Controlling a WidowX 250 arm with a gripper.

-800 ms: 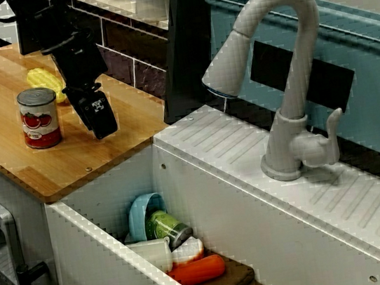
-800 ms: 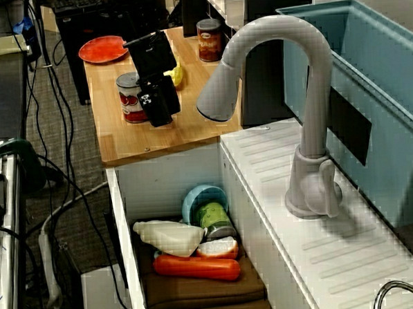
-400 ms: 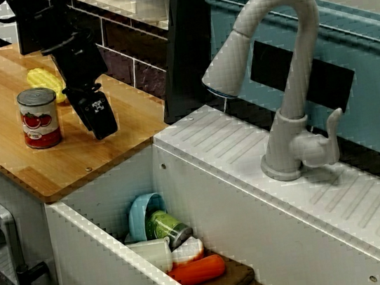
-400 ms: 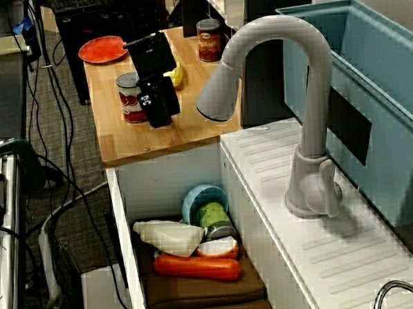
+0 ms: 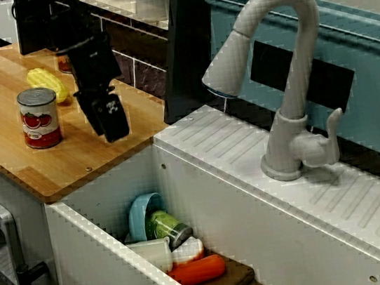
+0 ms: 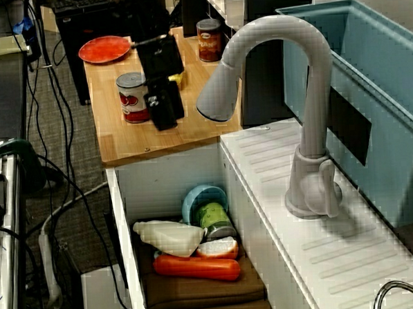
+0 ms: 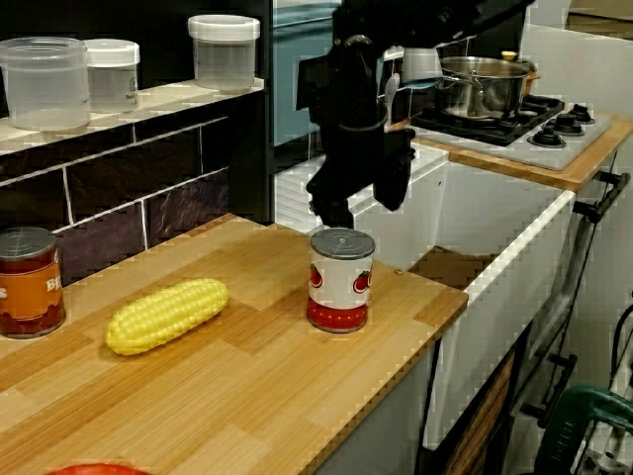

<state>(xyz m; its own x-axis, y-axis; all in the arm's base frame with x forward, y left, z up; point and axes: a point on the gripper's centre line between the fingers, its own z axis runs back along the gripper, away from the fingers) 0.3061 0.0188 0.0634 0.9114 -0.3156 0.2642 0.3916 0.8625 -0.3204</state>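
You have a glossy metal can (image 5: 38, 118) on a smooth wooden counter (image 5: 11, 166), near bumpy plastic corn (image 5: 48, 84).

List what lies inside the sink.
In the sink lie a blue bowl, a green can on its side, a white bottle, an orange carrot and a red-and-white piece. A brown cloth lies under the carrot. The sink floor beneath is hidden.

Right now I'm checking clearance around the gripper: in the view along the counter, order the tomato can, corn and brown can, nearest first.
From the gripper:
1. tomato can, just below it.
2. corn, farther left on the counter.
3. brown can, far left by the tiled wall.
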